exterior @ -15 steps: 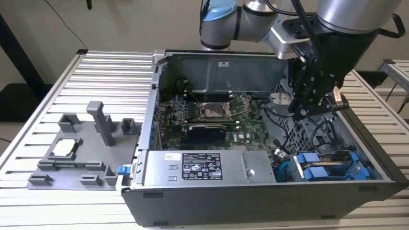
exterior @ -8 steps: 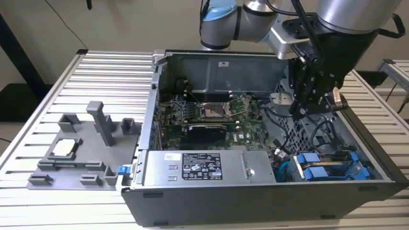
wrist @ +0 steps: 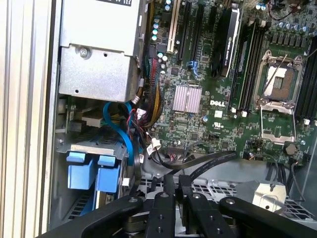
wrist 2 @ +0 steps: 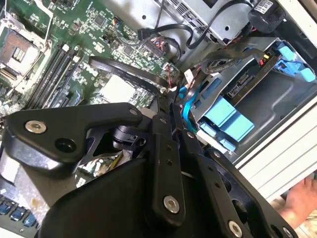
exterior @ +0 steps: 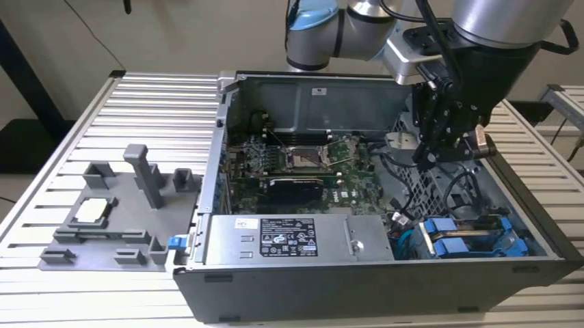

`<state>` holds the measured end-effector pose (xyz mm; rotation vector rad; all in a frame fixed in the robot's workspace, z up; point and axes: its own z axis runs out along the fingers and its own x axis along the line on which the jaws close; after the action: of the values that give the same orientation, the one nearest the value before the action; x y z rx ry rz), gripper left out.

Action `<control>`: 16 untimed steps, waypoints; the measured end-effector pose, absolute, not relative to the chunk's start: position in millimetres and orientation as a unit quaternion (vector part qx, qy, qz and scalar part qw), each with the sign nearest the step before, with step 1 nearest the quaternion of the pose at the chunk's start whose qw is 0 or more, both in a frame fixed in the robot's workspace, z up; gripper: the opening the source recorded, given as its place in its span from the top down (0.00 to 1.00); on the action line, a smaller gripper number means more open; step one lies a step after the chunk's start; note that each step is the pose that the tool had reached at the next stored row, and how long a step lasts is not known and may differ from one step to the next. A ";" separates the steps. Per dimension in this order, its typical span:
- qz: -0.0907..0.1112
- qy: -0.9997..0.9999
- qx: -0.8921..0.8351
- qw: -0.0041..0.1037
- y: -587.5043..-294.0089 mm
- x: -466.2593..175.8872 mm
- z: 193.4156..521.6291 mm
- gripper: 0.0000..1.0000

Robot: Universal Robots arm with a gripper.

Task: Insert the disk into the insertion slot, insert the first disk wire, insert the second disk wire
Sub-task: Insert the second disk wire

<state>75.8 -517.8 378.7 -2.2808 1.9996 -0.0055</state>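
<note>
- Right, the black gripper [exterior: 444, 147] hangs in the upper right of the exterior view, inside the open grey computer case [exterior: 273, 273], above the cabling beside the green motherboard [exterior: 301, 160].
- Its jaws sit nearly together in both wrist views; closed, most likely on something thin, probably a cable.
- The disk, a flat silver-grey drive in a bright blue plastic carrier [exterior: 470, 239], already sits in the insertion slot, the grey sheet-metal drive bay [exterior: 534, 236], at the lower right of the exterior view.
- In the first wrist view its two blue handles [wrist: 91, 171] show at lower left, flush with the cage front; it looks seated to me.
- So the step in hand reads as wire work. A light blue flat cable [wrist: 124, 139] curls just beside the drive bay, near a bundle of coloured wires.
- Doing it well, I'd judge, means taking a plug by its body, squaring it to the drive's socket, and pushing straight without snagging the neighbouring black cables [wrist 2: 126, 74].
- A hand [wrist 2: 299, 201] shows at the second wrist view's lower right, outside the case.
</note>
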 end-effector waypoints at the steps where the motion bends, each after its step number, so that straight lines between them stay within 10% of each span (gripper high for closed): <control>1: -0.002 0.658 -0.751 0.054 -517.8 75.8 378.8 0.84; 16: -0.001 0.658 -0.751 0.049 -540.9 87.1 377.0 0.84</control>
<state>87.1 -540.9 377.0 -2.2885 2.0066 -0.0022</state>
